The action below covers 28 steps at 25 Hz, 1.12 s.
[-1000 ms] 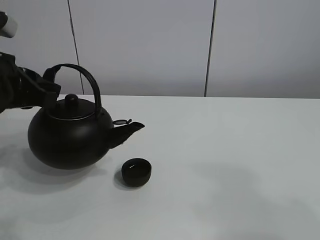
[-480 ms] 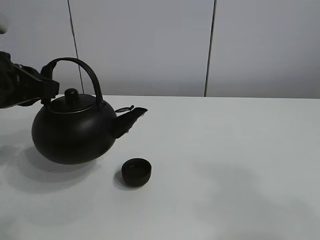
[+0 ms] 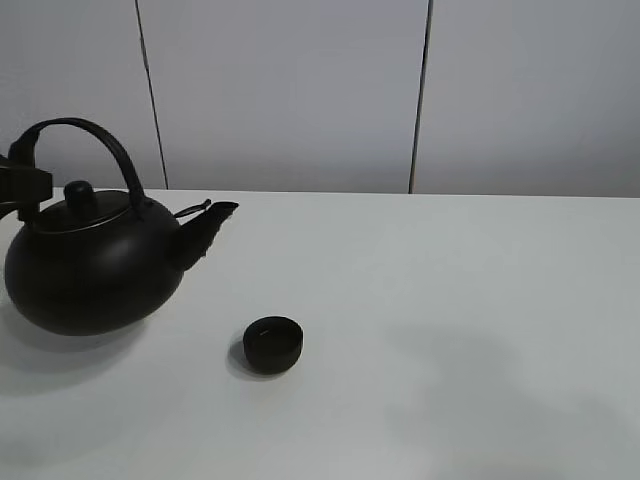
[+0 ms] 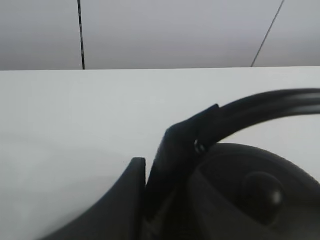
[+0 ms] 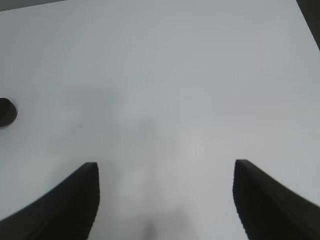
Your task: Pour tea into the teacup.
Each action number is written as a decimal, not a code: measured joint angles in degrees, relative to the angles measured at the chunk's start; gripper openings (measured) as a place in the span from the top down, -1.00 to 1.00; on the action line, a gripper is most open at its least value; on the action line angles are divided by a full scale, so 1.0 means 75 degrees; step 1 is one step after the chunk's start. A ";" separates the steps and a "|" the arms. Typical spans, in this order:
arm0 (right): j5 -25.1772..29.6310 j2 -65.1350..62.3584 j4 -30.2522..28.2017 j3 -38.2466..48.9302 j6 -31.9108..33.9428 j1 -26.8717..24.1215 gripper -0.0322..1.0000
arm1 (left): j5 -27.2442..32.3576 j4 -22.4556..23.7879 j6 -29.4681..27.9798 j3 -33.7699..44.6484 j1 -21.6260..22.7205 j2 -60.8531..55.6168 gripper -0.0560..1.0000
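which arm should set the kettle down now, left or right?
Left. Its end effector is shut on the kettle handle at the table's left side. The right end effector is open and empty over bare table, with the teacup between it and the kettle.

A wide white table (image 3: 480, 300) with a matte top fills the lower part of the exterior view, meeting behind it a pale grey panelled wall (image 3: 290, 90) split by two thin dark vertical seams (one slightly slanted), under soft, even light casting faint shadows.
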 joint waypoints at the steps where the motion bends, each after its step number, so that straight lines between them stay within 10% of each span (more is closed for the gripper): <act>1: 0.0000 0.0000 0.0000 0.0000 0.0000 0.0000 -0.06 | -0.0128 0.0101 0.0000 0.0082 0.0131 -0.0072 0.63; 28: 0.0000 0.0000 0.0000 0.0000 0.0000 0.0000 -0.06 | -0.2215 0.0093 0.1841 0.1147 0.0938 0.1258 0.63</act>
